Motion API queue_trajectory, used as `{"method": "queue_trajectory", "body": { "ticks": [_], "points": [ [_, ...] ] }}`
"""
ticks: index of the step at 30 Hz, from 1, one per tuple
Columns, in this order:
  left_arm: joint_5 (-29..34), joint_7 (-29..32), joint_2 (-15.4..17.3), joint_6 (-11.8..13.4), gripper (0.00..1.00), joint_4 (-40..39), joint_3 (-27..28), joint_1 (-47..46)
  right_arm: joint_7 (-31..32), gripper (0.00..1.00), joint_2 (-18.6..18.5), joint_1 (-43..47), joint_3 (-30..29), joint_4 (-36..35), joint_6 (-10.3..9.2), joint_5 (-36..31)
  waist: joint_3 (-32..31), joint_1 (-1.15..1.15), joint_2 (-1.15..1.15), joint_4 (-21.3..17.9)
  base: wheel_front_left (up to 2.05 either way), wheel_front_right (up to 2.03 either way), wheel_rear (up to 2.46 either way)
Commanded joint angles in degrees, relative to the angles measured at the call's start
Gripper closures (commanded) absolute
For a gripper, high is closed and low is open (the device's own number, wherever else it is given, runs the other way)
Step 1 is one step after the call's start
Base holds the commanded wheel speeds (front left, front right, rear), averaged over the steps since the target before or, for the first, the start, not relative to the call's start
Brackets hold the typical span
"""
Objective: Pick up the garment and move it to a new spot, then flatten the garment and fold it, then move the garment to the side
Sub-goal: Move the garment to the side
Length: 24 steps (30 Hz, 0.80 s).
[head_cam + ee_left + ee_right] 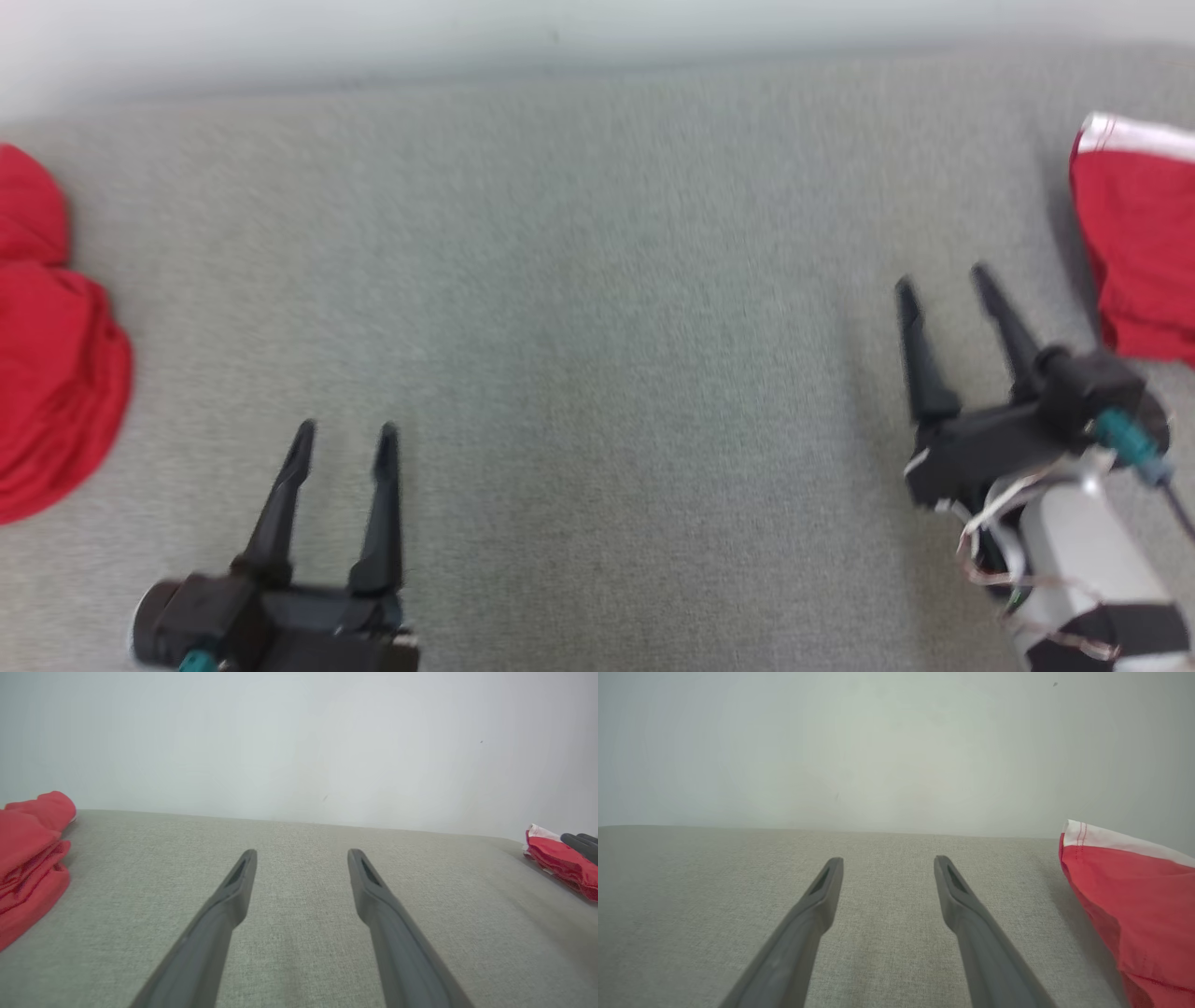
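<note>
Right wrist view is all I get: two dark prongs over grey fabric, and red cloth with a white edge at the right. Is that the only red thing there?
Observer: No. A second heap of red cloth lies at the far left of the grey surface.
Operator: Is anything holding it?
Observer: No. The left end effector stands open over bare fabric, apart from that heap.
Operator: What's behind my prongs?
Observer: Behind the right end effector, a pale forearm carries loose wires and a teal plug.
</note>
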Motion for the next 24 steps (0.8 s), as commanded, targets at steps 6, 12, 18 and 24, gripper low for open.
{"method": "queue_trajectory", "body": {
  "ticks": [6, 12, 18, 24],
  "points": [
    [1.57, -0.21, -0.72, -0.84, 0.0, 0.82, 4.73, 6.61, -0.09, 0.0, 3.61, 9.45, -0.64, -5.31, -0.04, -0.41, -12.19, 0.02, 0.0, 3.78, 0.0, 0.0, 0.0],
    [2.57, -0.2, -1.29, -2.91, 0.0, 0.47, 5.56, 10.53, -0.09, 0.0, 5.23, 17.95, -2.11, -10.64, -0.04, -1.5, -16.06, 0.02, 0.0, 4.64, 0.0, 0.0, 0.0],
    [4.72, -0.21, -1.7, -4.6, 0.0, -0.44, 6.03, 13.85, -0.09, 0.0, 6.17, 25.74, -3.21, -14.7, -0.04, -2.1, -18.27, 0.02, 0.0, 4.93, 0.0, 0.0, 0.0],
    [6.25, -0.21, -1.87, -5.12, 0.0, -0.4, 6.33, 16.86, -0.09, 0.0, 7.23, 31.39, -3.5, -14.79, -0.04, -2.43, -20.55, 0.02, 0.0, 4.73, 0.0, 0.0, 0.0]
  ]
}}
